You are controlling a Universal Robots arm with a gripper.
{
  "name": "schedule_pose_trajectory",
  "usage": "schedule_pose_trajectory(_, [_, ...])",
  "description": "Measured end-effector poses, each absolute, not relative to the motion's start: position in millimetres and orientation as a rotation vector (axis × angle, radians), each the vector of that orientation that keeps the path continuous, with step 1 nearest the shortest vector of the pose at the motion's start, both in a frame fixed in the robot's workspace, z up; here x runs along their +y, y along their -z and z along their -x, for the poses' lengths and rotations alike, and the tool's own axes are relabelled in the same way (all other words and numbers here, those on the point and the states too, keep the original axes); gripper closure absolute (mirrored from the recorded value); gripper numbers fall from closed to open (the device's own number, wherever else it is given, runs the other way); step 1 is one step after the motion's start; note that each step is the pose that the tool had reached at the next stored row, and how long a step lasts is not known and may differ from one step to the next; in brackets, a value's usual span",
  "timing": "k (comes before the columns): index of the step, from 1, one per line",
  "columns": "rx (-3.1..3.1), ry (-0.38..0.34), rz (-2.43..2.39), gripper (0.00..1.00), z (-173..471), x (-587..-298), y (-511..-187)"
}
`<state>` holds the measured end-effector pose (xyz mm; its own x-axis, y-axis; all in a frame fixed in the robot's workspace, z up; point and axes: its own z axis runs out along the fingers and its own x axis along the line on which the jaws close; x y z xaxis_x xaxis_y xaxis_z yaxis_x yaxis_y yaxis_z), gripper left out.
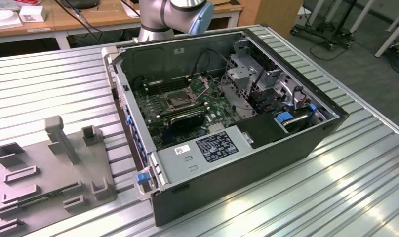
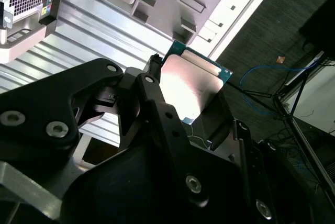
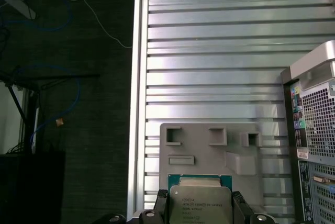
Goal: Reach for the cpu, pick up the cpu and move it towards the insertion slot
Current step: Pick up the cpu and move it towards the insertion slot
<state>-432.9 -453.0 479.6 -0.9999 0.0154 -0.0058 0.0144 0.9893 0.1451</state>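
Silvery cpu (image 3: 200, 199), clamped in black tool (image 3: 200, 205)

The exterior view looks down on the case (image 1: 252, 168) and grey fixture (image 1: 48, 182); both wrist views, close behind the chip (image 3: 201, 205), share that fixture.

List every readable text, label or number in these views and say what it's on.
cpu, held in the jaws: lines of dark print on its lid, too small to read.
power supply: black label with white print, too small to read.
white sticker beside that label: blurred.
case rear, first wrist view: small stickers, unreadable.
Nothing can be quoted.
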Motion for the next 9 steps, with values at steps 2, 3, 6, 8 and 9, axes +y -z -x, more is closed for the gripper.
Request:
schedule_pose_trajectory(2, [3.126, -0.228, -0.023, 0.45, 432.2, -453.0, -479.7])
schedule_pose_trajectory(3, [3.126, -0.228, -0.023, 0.45, 431.9, -453.0, -479.6])
schedule_pose_trajectory(6, [3.126, -0.228, -0.023, 0.45, 431.6, -453.1, -479.6])
schedule_pose_trajectory(8, [3.126, -0.228, -0.023, 0.45, 431.4, -453.1, -479.6])
schedule_pose_trajectory(9, [3.126, -0.228, -0.023, 0.45, 431.4, -453.0, -479.7])
